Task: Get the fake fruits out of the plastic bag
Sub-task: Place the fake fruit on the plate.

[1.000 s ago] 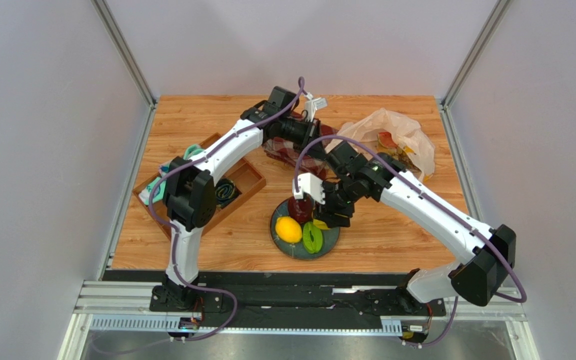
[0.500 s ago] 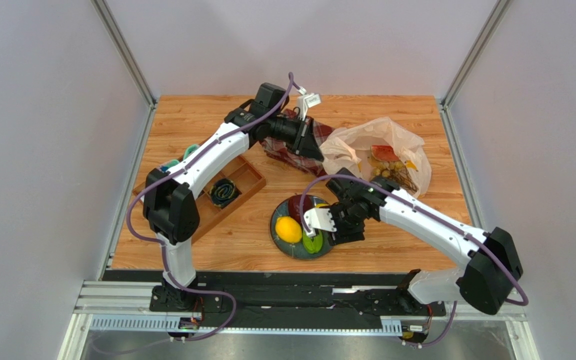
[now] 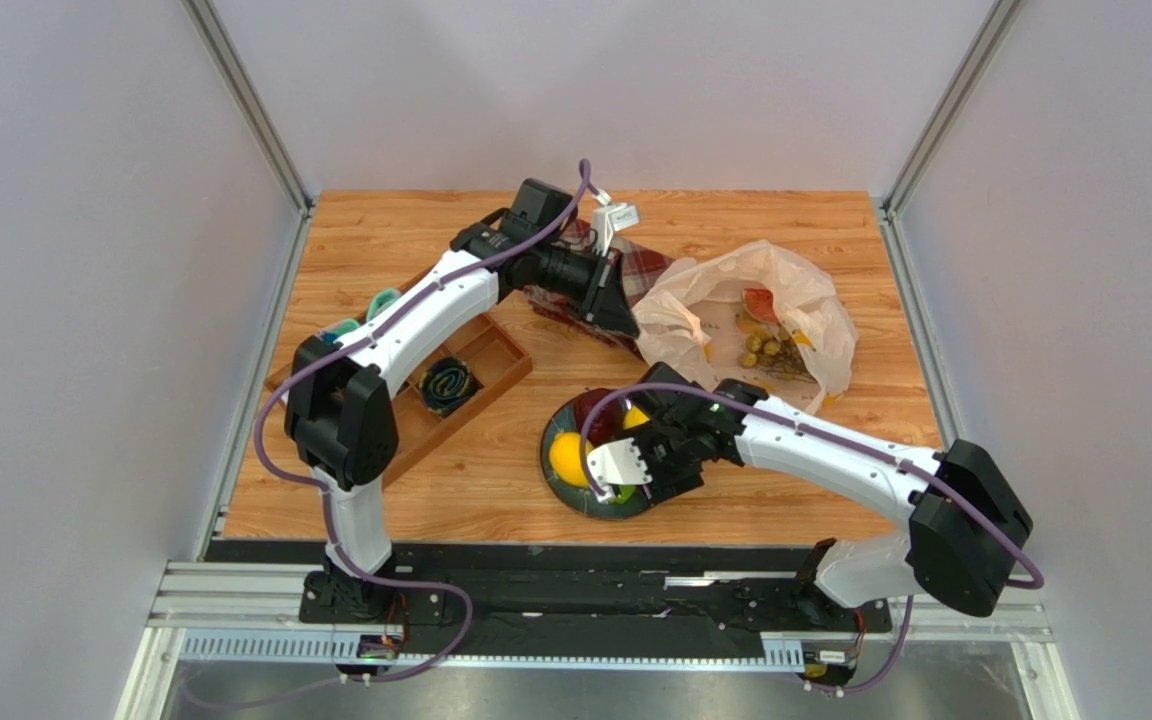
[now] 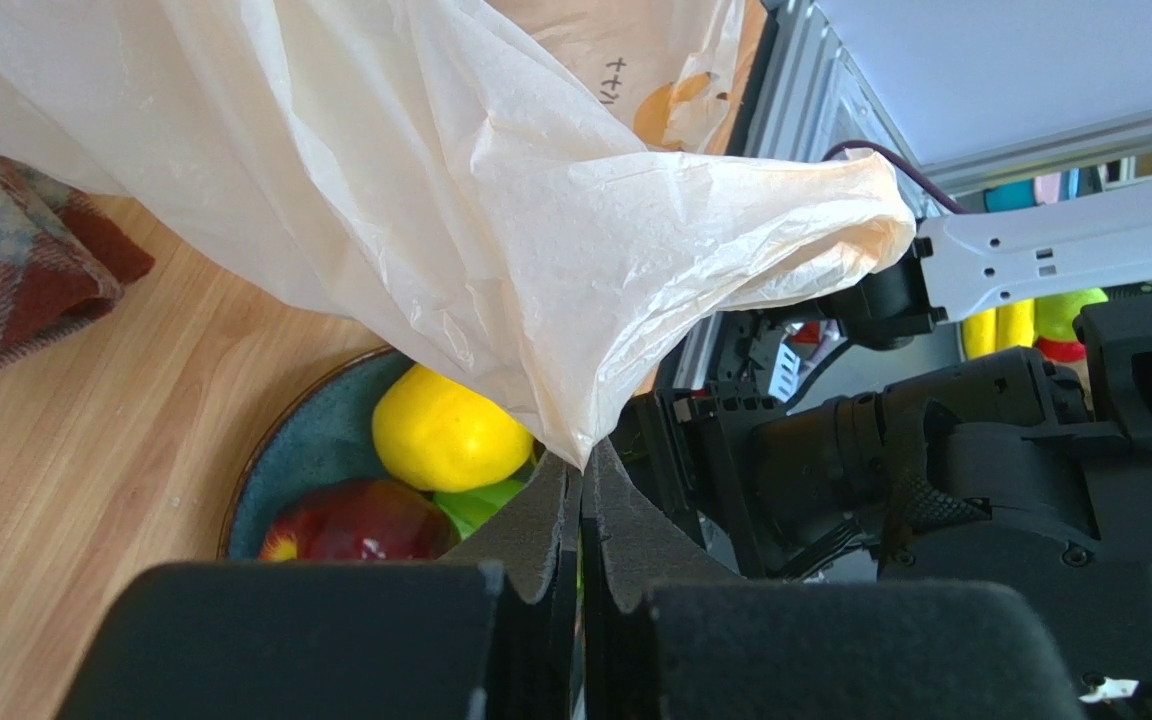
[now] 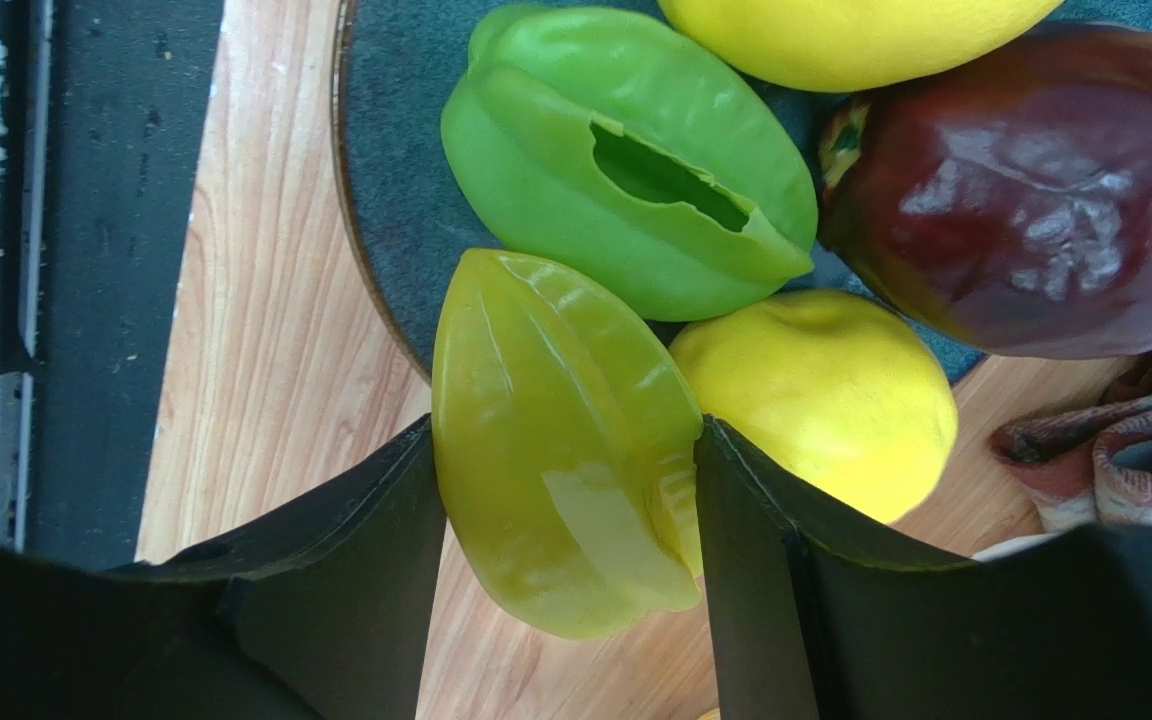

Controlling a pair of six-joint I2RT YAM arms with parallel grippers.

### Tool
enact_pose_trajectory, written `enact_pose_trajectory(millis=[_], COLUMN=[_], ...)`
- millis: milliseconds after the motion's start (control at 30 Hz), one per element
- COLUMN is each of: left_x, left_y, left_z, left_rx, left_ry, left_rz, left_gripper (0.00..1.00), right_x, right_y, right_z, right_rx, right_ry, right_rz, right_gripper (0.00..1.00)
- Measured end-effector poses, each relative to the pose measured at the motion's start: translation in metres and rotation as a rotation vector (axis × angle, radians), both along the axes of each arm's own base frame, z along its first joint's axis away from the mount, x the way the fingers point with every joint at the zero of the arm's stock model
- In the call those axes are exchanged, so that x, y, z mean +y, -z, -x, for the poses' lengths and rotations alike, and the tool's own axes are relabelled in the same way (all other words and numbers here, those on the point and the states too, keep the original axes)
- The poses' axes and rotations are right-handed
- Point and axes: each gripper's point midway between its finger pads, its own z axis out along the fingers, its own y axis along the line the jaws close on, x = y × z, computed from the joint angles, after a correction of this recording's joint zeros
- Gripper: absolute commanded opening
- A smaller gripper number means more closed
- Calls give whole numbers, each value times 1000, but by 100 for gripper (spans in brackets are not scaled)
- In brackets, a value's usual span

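Beige, thin and crinkly: plastic bag (image 3: 808,308) at the far right of the table (image 3: 387,240), mouth gaping upward. Holds two of the fake fruits (image 3: 755,345) inside, a tan-green grape bunch (image 3: 770,354) and a red watermelon slice (image 3: 758,305), both showing through the opening.

Pinches the bag's left rim between the left jaws, pressed fully together on a fold of the film (clearest from the left wrist, where the plastic tapers to a point right at the closed tips). Holds that rim up off the wood, just beside a red plaid cloth (image 3: 650,270).

Grips a yellow-green star-shaped piece (image 5: 567,450) in the right jaws, clamped on its two flanks with a fair gap between them. Hangs over the rim of a dark teal plate (image 5: 387,165), partly above the dish and partly above bare wood; cannot tell whether touching.

Carries on the plate a green star-shaped piece (image 5: 627,150), a dark red round fruit (image 5: 1048,195) and a yellow lemon (image 5: 853,30), with a second yellow fruit (image 5: 823,405) at the rim, just beside the held piece.

At the table's left, a wooden tray (image 3: 492,360) with coiled black and teal items (image 3: 447,383), well apart from bag and plate.
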Motion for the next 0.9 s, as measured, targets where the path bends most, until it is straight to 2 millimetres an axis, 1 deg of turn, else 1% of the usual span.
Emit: enact_pose_trajectory(millis=[100,133,200,300,333,367,500,600,633,700,733,800,900], left_x=[0,0,0,0,0,0,-2,-3,-4,-5,-6,-10,-16], left_y=[1,1,2,2,2,2,2,2,1,0,-1,-3,-5], left_z=[-1,-1,-2,-1,-1,-1,1,2,3,3,2,1,-3], left_rx=[-6,-8,-10,-11,-12,-12,-12,-12,-13,-14,-13,-14,-19], left_ry=[-5,-5,-6,-4,-4,-3,1,6,8,11,12,16,20], left_rz=[-5,-6,-8,-8,-8,-8,-8,-8,-7,-3,0,7,18], left_gripper=[0,0,0,0,0,0,0,0,0,0,0,0,0], right_x=[3,4,5,8,10,11,16,15,14,13,13,12,5], right_y=[2,3,2,2,1,1,1,-2,-8,-29,-45,-82,-141], right_z=[-2,-3,-3,-1,-1,0,3,3,1,-4,-8,-16,-19], right_rx=[-2,-3,-3,1,3,8,26,25,17,-12,-39,-114,-228], right_ry=[-1,-3,-3,-7,-7,-9,-18,-4,9,40,57,87,99], right_rz=[-2,-4,-9,-24,-30,-36,-59,-57,-59,-92,-122,-203,-311], right_gripper=[53,59,63,71,95,100,100,100,100,100,100,100,100])
